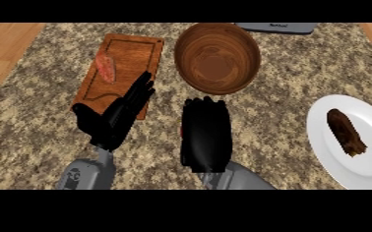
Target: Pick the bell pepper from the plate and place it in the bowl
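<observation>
The bell pepper [346,131] lies dark and elongated on the white plate [327,152], well right of my released right robot hand [206,132]. Probably light, stiff, slick-skinned; I'd grasp its middle.

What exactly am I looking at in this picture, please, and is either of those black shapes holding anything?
This is the view from the robot's head, looking steeply down at a granite counter. The black shapes are its hands on grey forearms. The left robot hand is open, fingers straight, over the edge of a wooden cutting board carrying a reddish food item. The right robot hand has its back to us; a sliver of red shows at its edge, so it may hold something. Beyond lies an empty wooden bowl. At right, a white plate holds a dark brown item.
</observation>
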`<action>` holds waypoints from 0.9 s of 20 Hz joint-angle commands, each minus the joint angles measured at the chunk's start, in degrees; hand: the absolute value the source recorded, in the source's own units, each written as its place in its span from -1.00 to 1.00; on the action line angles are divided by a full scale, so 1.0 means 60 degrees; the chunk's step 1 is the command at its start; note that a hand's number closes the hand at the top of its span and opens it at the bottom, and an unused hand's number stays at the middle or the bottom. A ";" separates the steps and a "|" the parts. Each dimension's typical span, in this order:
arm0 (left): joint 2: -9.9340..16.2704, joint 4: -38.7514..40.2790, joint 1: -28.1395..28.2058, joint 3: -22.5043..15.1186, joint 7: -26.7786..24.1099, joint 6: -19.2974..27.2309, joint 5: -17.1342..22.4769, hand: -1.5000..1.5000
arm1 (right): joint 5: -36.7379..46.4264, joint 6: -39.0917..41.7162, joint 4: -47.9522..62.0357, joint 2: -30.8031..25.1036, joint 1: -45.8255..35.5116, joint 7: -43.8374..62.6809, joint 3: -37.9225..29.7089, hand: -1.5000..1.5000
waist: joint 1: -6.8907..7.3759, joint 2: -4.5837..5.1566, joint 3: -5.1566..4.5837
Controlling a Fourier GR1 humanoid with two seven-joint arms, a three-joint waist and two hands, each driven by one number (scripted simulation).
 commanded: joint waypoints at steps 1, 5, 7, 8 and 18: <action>-0.0102 0.0114 -0.0008 -0.0117 -0.0188 0.0036 -0.0143 0.00 | -0.0478 0.0080 -0.0155 0.0120 -0.1843 0.2525 0.0610 1.00 | -0.0048 -0.0038 -0.0007; 0.0195 0.0253 -0.0020 0.0260 -0.0184 -0.0081 0.0019 0.00 | -0.0866 0.0308 -0.0283 0.0119 -0.3155 0.3418 0.0558 1.00 | -0.0142 -0.0079 -0.0020; 0.0153 0.0109 0.0023 0.0302 -0.0036 -0.0153 0.0240 0.00 | -0.1231 0.0458 -0.0267 0.0118 -0.3749 0.3724 0.0338 1.00 | -0.0204 -0.0104 -0.0015; 0.0256 0.0207 -0.0317 0.0433 0.0129 -0.0104 0.0210 0.00 | -0.1399 0.0250 -0.0064 0.0118 -0.4009 0.3794 0.0294 1.00 | -0.0255 -0.0072 -0.0011; 0.0098 0.0009 0.0228 0.0219 -0.0197 0.0054 -0.0051 0.00 | -0.2171 -0.0292 0.2341 0.0117 -0.6646 0.3460 -0.1406 1.00 | -0.0422 -0.0011 0.0006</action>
